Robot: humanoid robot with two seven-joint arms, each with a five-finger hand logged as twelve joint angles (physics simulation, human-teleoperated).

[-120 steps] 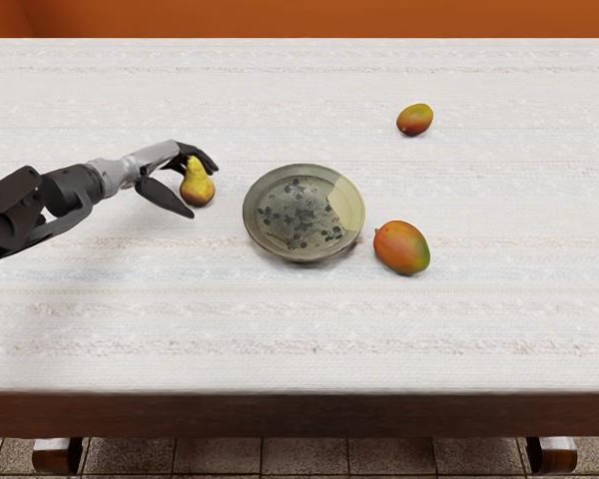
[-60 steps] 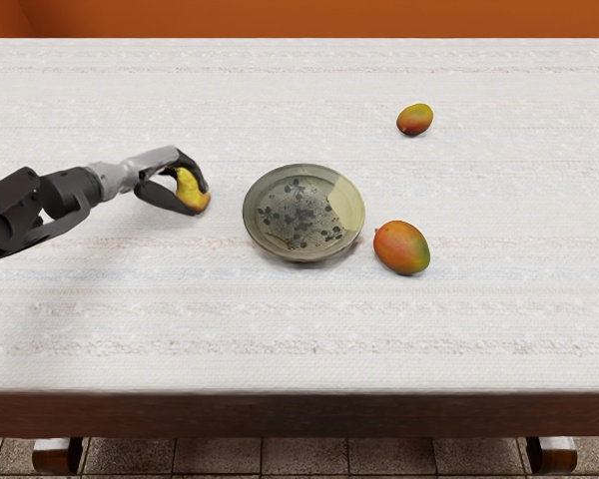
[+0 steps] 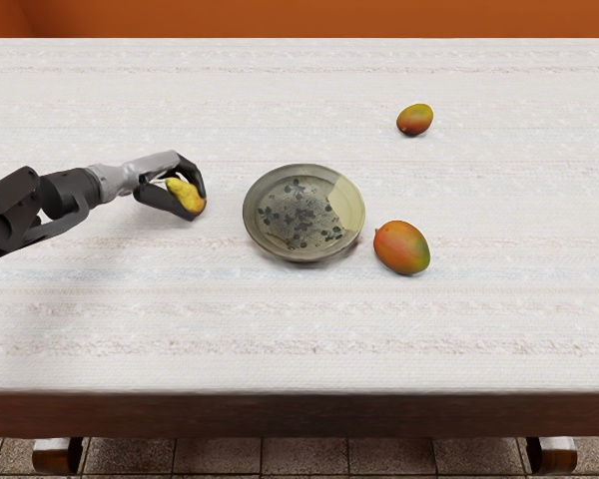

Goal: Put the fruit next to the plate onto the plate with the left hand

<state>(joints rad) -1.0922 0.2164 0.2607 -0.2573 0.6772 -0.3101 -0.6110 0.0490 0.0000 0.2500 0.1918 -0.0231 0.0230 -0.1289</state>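
A small yellow pear [image 3: 186, 196] lies tilted in my left hand [image 3: 180, 190], whose dark fingers are curled around it, left of the plate. The arm comes in from the left edge. The greenish patterned plate [image 3: 351, 205] sits at the table's middle, a short gap right of the hand, with nothing on it. A large red-orange mango [image 3: 401, 246] rests on the cloth close to the plate's right rim. The right hand does not show.
A smaller mango [image 3: 414, 119] lies further back on the right. A pale cloth [image 3: 299, 329] covers the table, whose front edge runs along the bottom of the view.
The fingers closed around the pear, which tipped from upright to lying in the grasp. The hand with the pear stayed roughly in place, left of the plate.
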